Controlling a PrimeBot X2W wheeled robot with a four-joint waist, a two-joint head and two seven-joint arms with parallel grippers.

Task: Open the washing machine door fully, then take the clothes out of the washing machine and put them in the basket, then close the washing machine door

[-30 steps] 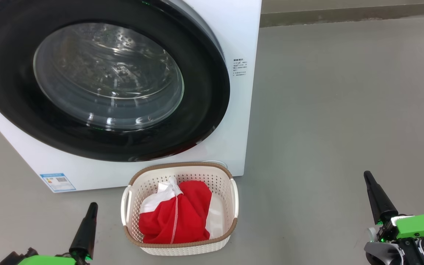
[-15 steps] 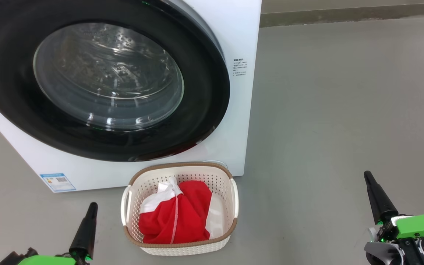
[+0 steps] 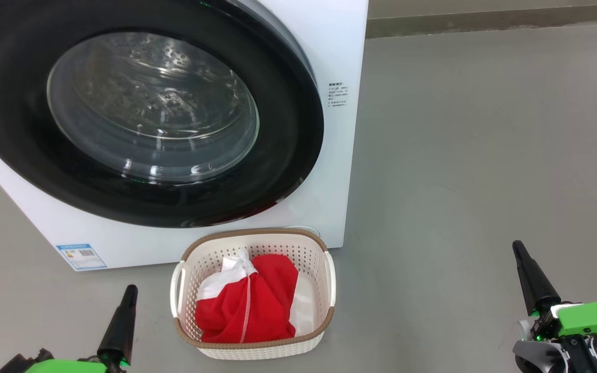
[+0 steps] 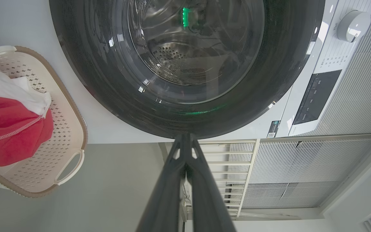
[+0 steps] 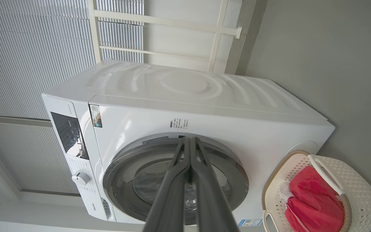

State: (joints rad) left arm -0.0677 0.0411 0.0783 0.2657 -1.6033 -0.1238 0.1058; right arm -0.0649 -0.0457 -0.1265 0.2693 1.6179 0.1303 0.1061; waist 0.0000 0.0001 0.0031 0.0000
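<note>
The washing machine [image 3: 347,171] [image 5: 204,106] stands ahead on the left, its black-rimmed door [image 3: 143,114] [image 4: 185,64] [image 5: 175,180] shut flat against the front. Red and white clothes [image 3: 249,303] [image 4: 8,129] [image 5: 314,199] lie in the cream basket [image 3: 257,243] [image 4: 72,129] [image 5: 366,196] on the floor just before the machine. My left gripper [image 3: 130,290] [image 4: 185,137] rests low at the basket's left, shut and holding nothing. My right gripper [image 3: 517,246] [image 5: 190,139] is far to the basket's right, also shut and holding nothing.
Bare grey floor [image 3: 485,155] stretches right of the machine to a wall skirting [image 3: 485,20]. A white railing and ribbed wall panels [image 4: 301,167] stand beside the machine. The control dial [image 4: 351,24] and dark display [image 5: 69,135] sit on its front panel.
</note>
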